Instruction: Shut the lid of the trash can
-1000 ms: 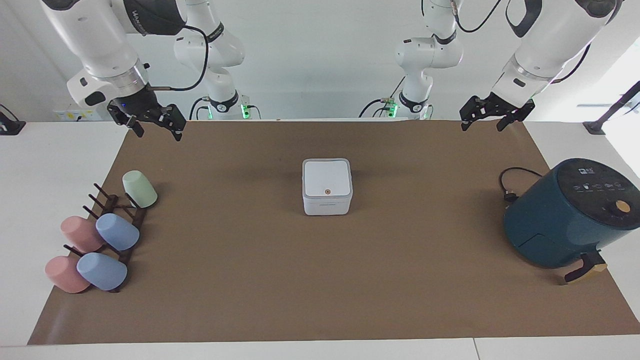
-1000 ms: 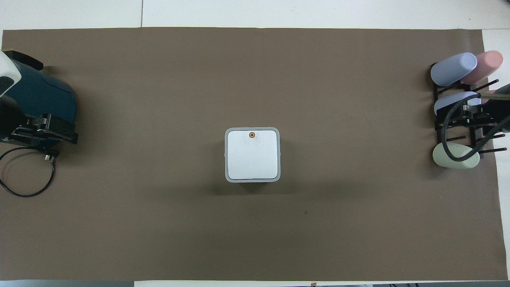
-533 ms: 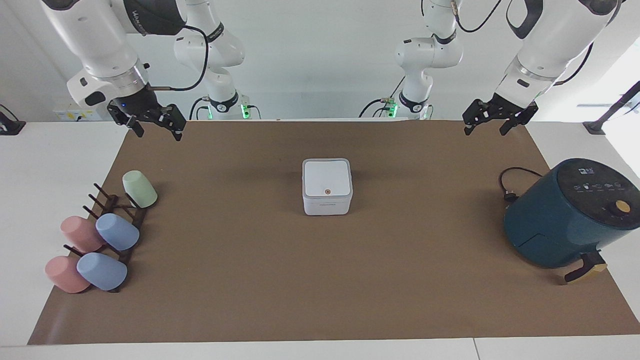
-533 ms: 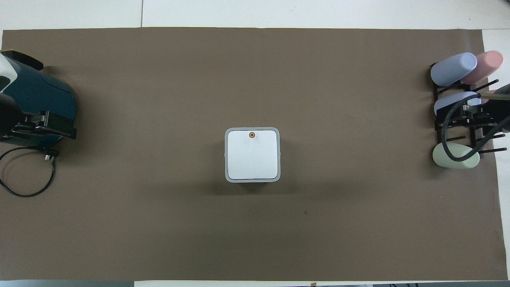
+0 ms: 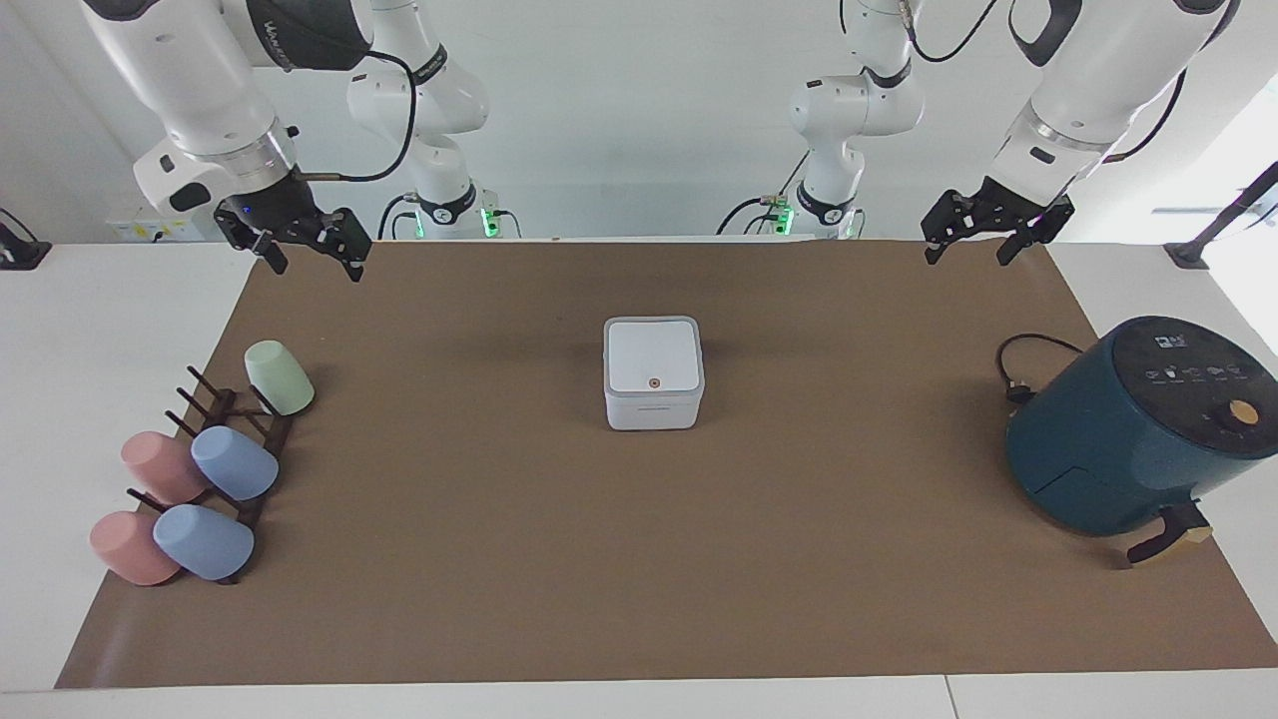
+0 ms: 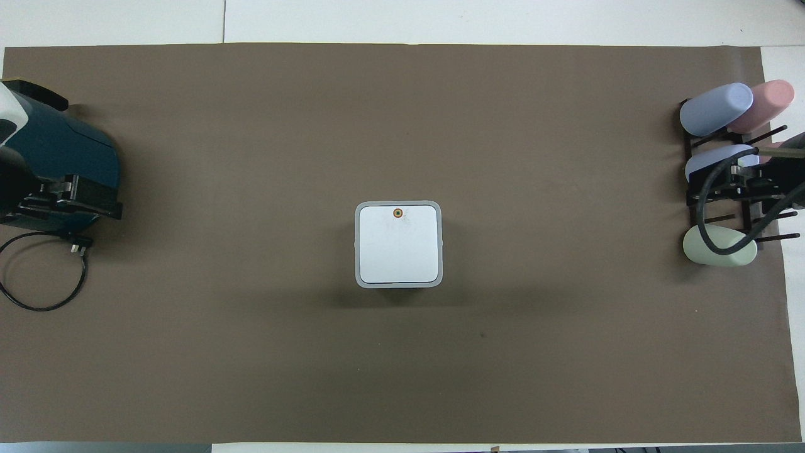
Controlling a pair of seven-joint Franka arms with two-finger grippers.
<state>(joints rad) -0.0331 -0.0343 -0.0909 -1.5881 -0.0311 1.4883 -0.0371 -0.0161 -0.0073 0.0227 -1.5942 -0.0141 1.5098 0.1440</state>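
The small white trash can (image 5: 653, 404) stands in the middle of the brown mat; it also shows in the overhead view (image 6: 399, 283). Its flat white lid (image 5: 652, 357) lies level on top, with the orange-ringed dot at the edge farther from the robots (image 6: 397, 213). My left gripper (image 5: 966, 250) hangs open and empty in the air over the mat's edge at the left arm's end, well apart from the can. My right gripper (image 5: 315, 262) hangs open and empty over the mat's edge at the right arm's end.
A dark teal air fryer (image 5: 1128, 439) with a black cord (image 5: 1018, 369) stands at the left arm's end. A dark rack (image 5: 235, 439) with several pastel cups sits at the right arm's end. In the overhead view each gripper overlaps these: left (image 6: 66, 201), right (image 6: 742, 182).
My left gripper has shifted slightly at its raised spot. The right arm, the trash can and the lid have not moved.
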